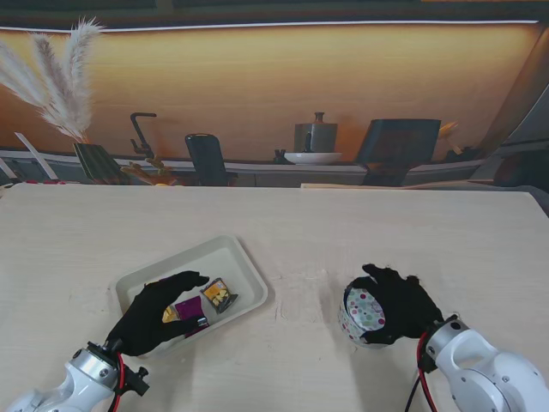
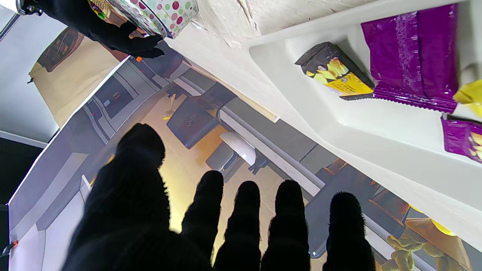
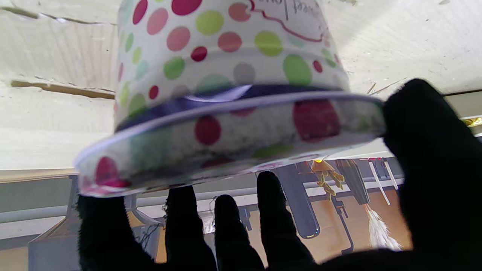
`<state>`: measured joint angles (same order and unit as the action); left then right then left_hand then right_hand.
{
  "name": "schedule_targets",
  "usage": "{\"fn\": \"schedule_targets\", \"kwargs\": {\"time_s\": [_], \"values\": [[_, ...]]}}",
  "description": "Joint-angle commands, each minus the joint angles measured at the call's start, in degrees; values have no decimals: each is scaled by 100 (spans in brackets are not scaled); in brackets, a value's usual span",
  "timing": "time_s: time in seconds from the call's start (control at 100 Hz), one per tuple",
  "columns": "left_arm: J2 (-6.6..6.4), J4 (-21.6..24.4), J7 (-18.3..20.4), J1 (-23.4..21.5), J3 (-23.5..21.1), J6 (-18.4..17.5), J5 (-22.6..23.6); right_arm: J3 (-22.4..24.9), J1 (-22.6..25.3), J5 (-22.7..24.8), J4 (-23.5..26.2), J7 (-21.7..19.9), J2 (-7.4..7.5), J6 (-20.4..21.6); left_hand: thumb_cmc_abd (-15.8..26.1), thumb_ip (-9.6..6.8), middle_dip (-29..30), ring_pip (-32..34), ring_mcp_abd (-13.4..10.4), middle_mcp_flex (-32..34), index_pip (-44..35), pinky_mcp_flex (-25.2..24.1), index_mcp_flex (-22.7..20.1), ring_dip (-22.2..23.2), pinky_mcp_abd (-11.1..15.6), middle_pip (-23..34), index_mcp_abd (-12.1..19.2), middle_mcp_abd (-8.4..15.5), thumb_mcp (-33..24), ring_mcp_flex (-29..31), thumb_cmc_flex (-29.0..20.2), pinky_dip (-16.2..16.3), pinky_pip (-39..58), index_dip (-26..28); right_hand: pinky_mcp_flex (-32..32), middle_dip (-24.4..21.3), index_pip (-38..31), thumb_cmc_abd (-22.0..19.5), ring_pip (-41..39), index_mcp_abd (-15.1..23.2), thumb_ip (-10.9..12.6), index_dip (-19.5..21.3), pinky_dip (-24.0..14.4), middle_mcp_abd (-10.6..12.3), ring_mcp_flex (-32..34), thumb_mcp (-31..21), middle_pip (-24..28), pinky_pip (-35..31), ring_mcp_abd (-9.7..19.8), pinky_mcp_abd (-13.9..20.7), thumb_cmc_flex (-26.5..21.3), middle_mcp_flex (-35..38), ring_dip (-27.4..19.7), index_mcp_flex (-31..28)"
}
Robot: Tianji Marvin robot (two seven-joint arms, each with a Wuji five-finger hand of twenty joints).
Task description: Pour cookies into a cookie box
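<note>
Both hands gloved in black: left hand (image 1: 159,311), right hand (image 1: 403,303). White tin (image 3: 226,75) dotted pink, red and green, dark blue band. Cream tray (image 1: 244,262), purple packet (image 2: 410,52), a black-and-yellow packet (image 2: 333,71), perhaps cookies. Pale wood-grain counter (image 1: 343,223).

The left hand (image 2: 211,226), gloved in black, spreads its fingers (image 2: 288,210) at six o'clock, holding nothing. At two o'clock a white tray (image 2: 376,135) holds a purple packet (image 2: 414,52) touching a black-and-yellow packet (image 2: 335,71); another purple packet (image 2: 463,137) lies at three. At eleven o'clock, the right hand (image 2: 101,26) grips a polka-dot tin (image 2: 162,13).
</note>
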<state>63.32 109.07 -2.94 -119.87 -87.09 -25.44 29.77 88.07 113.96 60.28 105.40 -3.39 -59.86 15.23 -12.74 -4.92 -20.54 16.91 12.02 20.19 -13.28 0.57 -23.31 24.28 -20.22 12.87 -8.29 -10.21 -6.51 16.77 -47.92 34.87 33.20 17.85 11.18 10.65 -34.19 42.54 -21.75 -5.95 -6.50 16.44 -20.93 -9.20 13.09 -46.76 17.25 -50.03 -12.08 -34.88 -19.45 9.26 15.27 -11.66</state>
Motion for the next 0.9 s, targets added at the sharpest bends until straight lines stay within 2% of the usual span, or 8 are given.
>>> {"fn": "schedule_targets", "kwargs": {"time_s": [0.0, 0.48, 0.89], "values": [[22, 36, 91, -35, -8, 19, 0, 5, 33, 5, 61, -36, -24, 30, 64, -57, 17, -37, -49, -13, 70, -9, -32, 78, -90, -133, 119, 80, 43, 15, -8, 137, 77, 24, 221, 48, -144, -355, -863, -141, 286, 21, -569, -62, 465, -1285, 99, -1308, 189, 597, -754, 78, 436, -144], [24, 26, 86, -26, -10, 38, -3, 199, 238, -34, 210, 269, -81, 74, 65, -57, 20, -50, -42, -13, 55, -9, -66, 77, -94, -140, 133, 78, 50, 17, -13, 135, 68, 34, 326, 159, -318, -325, -900, -159, 270, 18, -698, -63, 540, -1353, 384, -1298, 178, 629, -776, 81, 456, -302], [26, 18, 74, -13, 4, 61, 5, 497, 589, 12, 353, 818, -166, 83, 73, -57, 20, -56, -36, -9, 46, -13, -86, 78, -96, -145, 148, 78, 59, 12, -9, 135, 59, 41, 415, 300, -424, -342, -946, -201, 254, 25, -758, -43, 648, -1409, 741, -1313, 138, 613, -771, 83, 481, -489]]}}
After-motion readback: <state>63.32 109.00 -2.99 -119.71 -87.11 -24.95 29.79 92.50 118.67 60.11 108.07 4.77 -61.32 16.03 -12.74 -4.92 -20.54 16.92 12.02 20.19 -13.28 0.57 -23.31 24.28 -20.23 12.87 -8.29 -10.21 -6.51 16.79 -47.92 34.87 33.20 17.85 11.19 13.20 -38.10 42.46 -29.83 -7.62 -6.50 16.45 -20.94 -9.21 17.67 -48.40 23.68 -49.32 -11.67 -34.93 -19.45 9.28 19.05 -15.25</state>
